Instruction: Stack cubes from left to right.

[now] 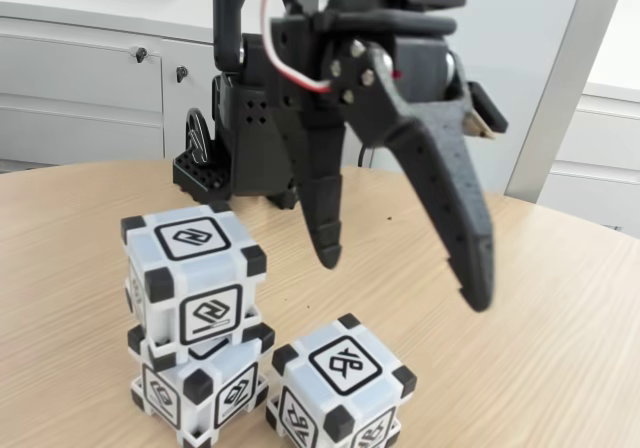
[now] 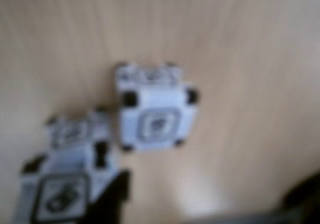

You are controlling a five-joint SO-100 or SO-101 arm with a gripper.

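In the fixed view, two white cubes with black corners form a stack at the lower left. The top cube (image 1: 195,268) rests slightly turned on the bottom cube (image 1: 198,388). A third cube (image 1: 345,386) sits alone on the table just right of the stack. My black gripper (image 1: 404,273) hangs open above and behind the lone cube, with nothing between its fingers. The blurred wrist view shows the lone cube (image 2: 155,109) in the middle and the stack (image 2: 65,184) at the lower left. A dark fingertip (image 2: 117,196) shows beside the stack.
The round wooden table (image 1: 560,348) has free room to the right and behind the cubes. My arm's black base (image 1: 235,138) stands at the table's back edge. White cabinets (image 1: 80,88) line the wall behind.
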